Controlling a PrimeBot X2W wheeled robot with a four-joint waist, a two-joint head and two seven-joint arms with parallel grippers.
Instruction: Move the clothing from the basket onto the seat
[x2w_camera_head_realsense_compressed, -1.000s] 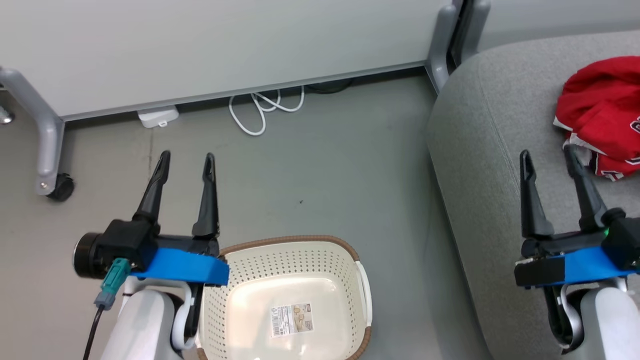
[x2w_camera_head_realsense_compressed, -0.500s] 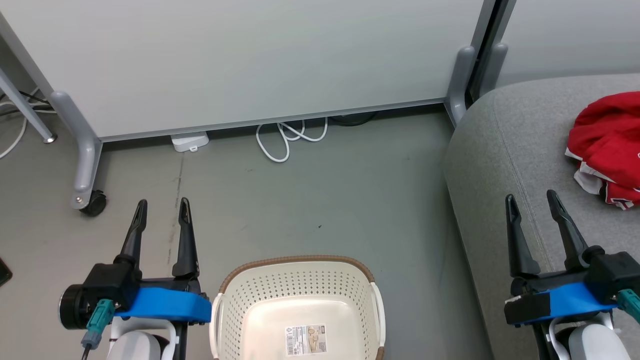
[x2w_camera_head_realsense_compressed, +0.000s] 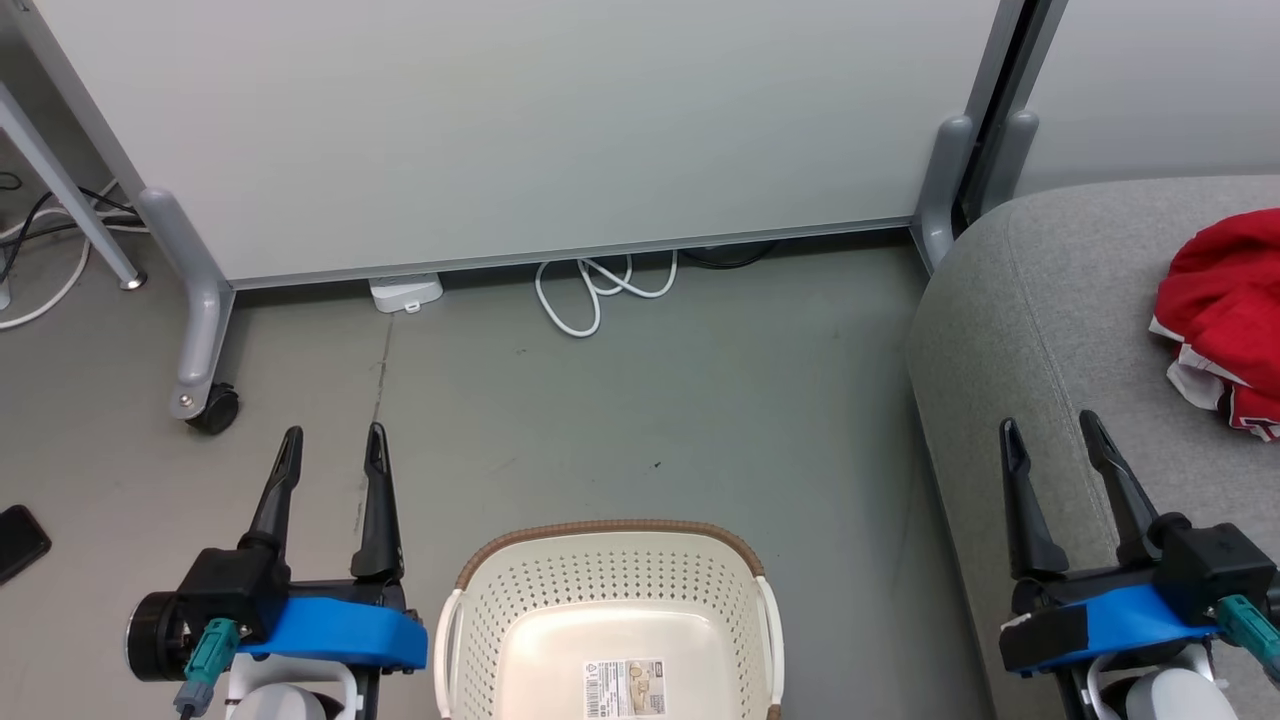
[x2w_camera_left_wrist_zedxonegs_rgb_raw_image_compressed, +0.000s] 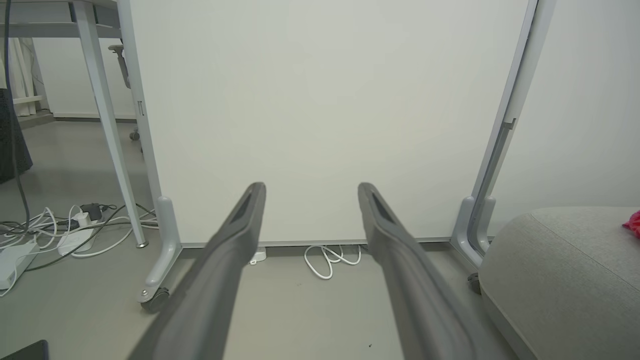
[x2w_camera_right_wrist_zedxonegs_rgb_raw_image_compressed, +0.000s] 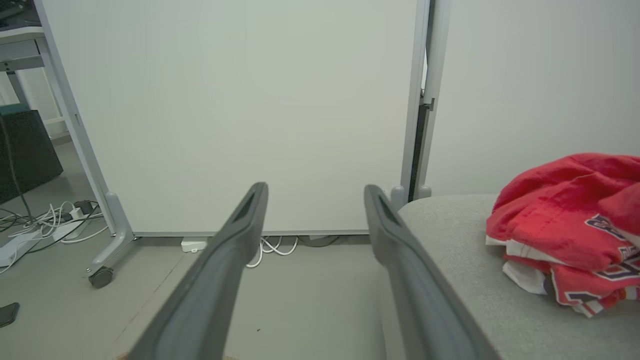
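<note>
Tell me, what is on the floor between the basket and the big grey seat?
Nothing. In the head view, the strip of floor between the basket and the seat is bare, and the two stand apart.

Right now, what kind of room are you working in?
Probably an office or lab corner: a wheeled partition, loose cables on the floor beneath it, and a grey sofa alongside.

The basket (x2w_camera_head_realsense_compressed: 610, 545) is standing on the floor (x2w_camera_head_realsense_compressed: 700, 400) between the left tool (x2w_camera_head_realsense_compressed: 335, 432) and the right tool (x2w_camera_head_realsense_compressed: 1047, 420), which is hanging over the seat (x2w_camera_head_realsense_compressed: 1050, 320) to the basket's right, while the clothing (x2w_camera_head_realsense_compressed: 1225, 300) is lying on that seat, beyond the right tool, and a cable (x2w_camera_head_realsense_compressed: 590, 295) is lying behind, under the partition (x2w_camera_head_realsense_compressed: 550, 130).
</note>
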